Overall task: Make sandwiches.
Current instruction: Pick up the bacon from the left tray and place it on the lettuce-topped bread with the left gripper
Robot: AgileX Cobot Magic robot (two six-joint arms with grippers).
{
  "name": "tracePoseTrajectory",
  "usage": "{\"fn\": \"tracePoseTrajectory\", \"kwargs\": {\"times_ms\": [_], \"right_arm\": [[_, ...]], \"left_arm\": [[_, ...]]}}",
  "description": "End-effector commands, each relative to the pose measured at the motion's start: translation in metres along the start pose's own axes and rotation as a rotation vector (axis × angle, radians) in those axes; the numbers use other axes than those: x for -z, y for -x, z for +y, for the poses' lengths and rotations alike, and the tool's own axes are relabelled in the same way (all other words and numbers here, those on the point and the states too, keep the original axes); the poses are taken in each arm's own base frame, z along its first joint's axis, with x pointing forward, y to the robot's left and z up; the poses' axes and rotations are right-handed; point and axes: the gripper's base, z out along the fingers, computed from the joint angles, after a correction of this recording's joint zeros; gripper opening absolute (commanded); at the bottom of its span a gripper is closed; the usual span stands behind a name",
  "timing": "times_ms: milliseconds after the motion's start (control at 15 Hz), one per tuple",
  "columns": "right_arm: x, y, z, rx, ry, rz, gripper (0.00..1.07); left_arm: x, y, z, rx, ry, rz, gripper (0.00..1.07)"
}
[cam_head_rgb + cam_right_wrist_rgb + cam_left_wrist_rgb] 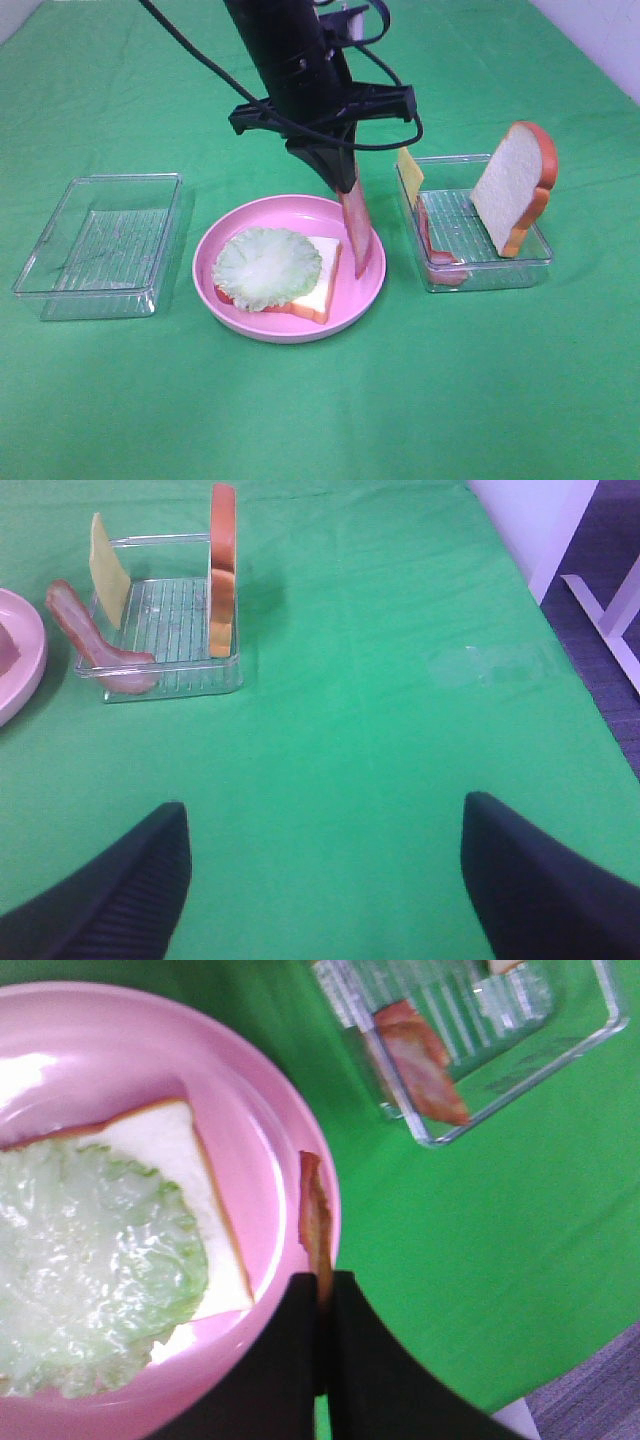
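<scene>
Right now the left gripper (pixel 325 1285) has its jaws pinched tight on the top end of a bacon strip (pixel 355 235). The strip hangs straight down. Its low end is at the right side of the pink plate (pixel 280 335), just beside the food there. I cannot tell if it touches the plate.

On the plate a bread slice (pixel 325 272) lies flat, and a round leaf of lettuce (pixel 267 265) sits on top of it. So the sandwich has its bottom bread and its lettuce. I think the bacon is the piece going on now. It is not on the lettuce yet. It would need to move over the lettuce and lie flat before the jaws let go.

To the right of the plate, a clear tray (pixel 480 272) holds the pieces that are left. A yellow cheese square (pixel 408 172) leans on the tray's far corner. Another bacon strip (pixel 435 250) slumps against the tray's side. A second bread slice (pixel 515 185) stands up on its edge. I think the cheese and this top bread have to go on after the bacon, so less than half of the job looks done.

On the other side of the plate is a second clear tray (pixel 100 300). I can see nothing in it.

The right gripper (pixel 325 880) has its jaws wide apart with nothing between them. It hangs over the green cloth (pixel 320 420), well apart from the tray with the pieces.
</scene>
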Motion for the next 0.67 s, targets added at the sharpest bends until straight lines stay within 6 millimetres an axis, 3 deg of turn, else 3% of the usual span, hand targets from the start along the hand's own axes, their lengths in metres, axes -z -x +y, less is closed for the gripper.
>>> {"fn": "tracePoseTrajectory", "kwargs": {"times_ms": [67,667], "right_arm": [[0.002,-0.001,0.0,0.009,-0.006,-0.026,0.71],[0.002,-0.001,0.0,0.009,-0.006,-0.026,0.71]], "left_arm": [[-0.009,-0.008,0.012,0.037,0.121,0.079,0.0],[-0.026,-0.017,0.037,0.105,0.31,0.11,0.0]]}}
